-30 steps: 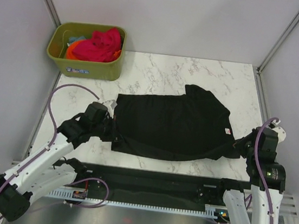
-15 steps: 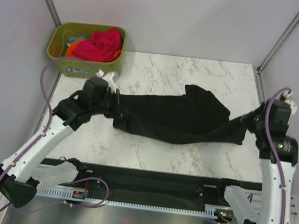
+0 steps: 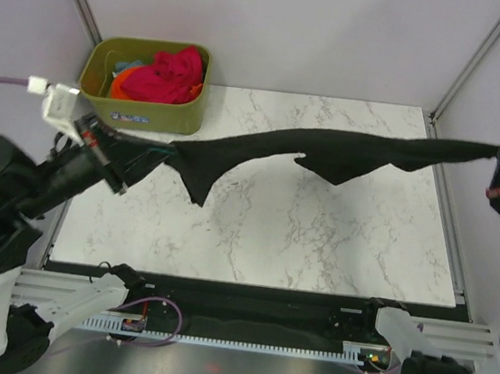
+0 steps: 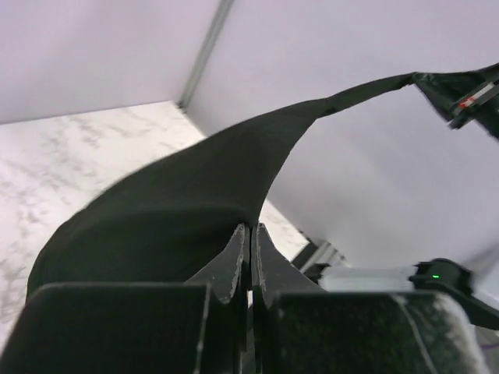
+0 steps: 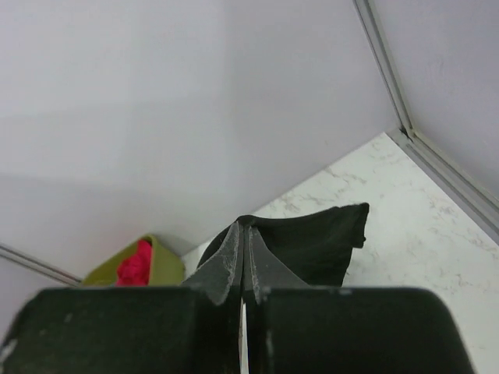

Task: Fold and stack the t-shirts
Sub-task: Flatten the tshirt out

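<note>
The black t-shirt point(image 3: 327, 151) hangs in the air, stretched as a long band high above the marble table point(image 3: 298, 239) between my two grippers. My left gripper point(image 3: 131, 150) is shut on its left end, raised at the left near the bin; in the left wrist view point(image 4: 251, 227) the jaws are pressed together on the cloth point(image 4: 171, 210). My right gripper point(image 3: 495, 162) is shut on the right end, raised at the far right; the right wrist view point(image 5: 244, 226) shows the cloth point(image 5: 312, 241) draping below. Pink-red point(image 3: 168, 72), orange point(image 3: 119, 82) and teal tees lie in the bin.
The olive-green bin point(image 3: 141, 110) stands at the back left corner of the table, and shows in the right wrist view point(image 5: 148, 269). Grey walls and metal posts enclose the table on the left, back and right. The black rail point(image 3: 245, 300) runs along the near edge.
Both arms have risen and spread apart. The black t-shirt, flat on the table a second ago, has been lifted off it and pulled taut in the air.
</note>
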### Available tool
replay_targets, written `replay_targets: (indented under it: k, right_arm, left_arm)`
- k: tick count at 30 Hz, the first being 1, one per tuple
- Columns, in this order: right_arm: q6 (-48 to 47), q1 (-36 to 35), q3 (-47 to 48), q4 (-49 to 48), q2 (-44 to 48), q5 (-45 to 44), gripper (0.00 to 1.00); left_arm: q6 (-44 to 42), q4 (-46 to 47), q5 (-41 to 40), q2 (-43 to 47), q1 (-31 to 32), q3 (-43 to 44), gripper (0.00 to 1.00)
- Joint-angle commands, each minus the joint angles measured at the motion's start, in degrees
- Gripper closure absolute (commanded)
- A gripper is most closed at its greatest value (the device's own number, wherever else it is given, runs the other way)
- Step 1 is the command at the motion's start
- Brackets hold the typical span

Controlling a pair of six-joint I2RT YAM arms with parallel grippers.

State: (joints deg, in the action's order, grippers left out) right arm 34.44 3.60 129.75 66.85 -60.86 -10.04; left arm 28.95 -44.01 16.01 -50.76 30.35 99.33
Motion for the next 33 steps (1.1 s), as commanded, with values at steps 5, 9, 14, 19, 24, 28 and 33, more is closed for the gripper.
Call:
replay_targets:
  k: [5, 9, 14, 19, 24, 28, 33]
  right_arm:
    - [7.1, -0.1, 0.8, -5.6, 15.5, -3.8, 1.0]
    - [6.0, -0.3, 2.2, -5.7, 13.0, -2.0, 1.0]
    - [1.3, -0.3, -8.9, -11.5, 9.0, -0.3, 1.0]
    - [-3.8, -0.3, -31.9, -30.3, 6.4, 0.9, 1.0]
    - [-7.3, -0.3, -36.1, -43.4, -4.8, 5.7, 1.0]
    - [-13.4, -0.3, -15.2, -40.6, -25.1, 5.8, 1.0]
    - [-14.7, 0.8, 5.4, -39.1, -38.4, 4.0, 1.0]
  left_arm:
    - [7.3, 3.4, 15.0, 8.3, 0.1, -0.6, 0.98]
    - [7.8, 3.6, 16.8, 7.9, 0.1, -2.6, 0.98]
    - [2.9, 3.6, 9.9, 1.6, 0.1, -5.8, 0.98]
    - [-1.4, 10.1, 0.8, -6.1, 0.1, -14.0, 0.98]
    - [-5.7, 20.3, -7.7, -17.5, -1.8, -12.5, 0.98]
    - [-9.2, 21.4, -8.4, -32.6, -6.6, 3.6, 0.98]
    - [-10.2, 22.0, -3.1, -50.2, -11.8, 29.8, 0.98]
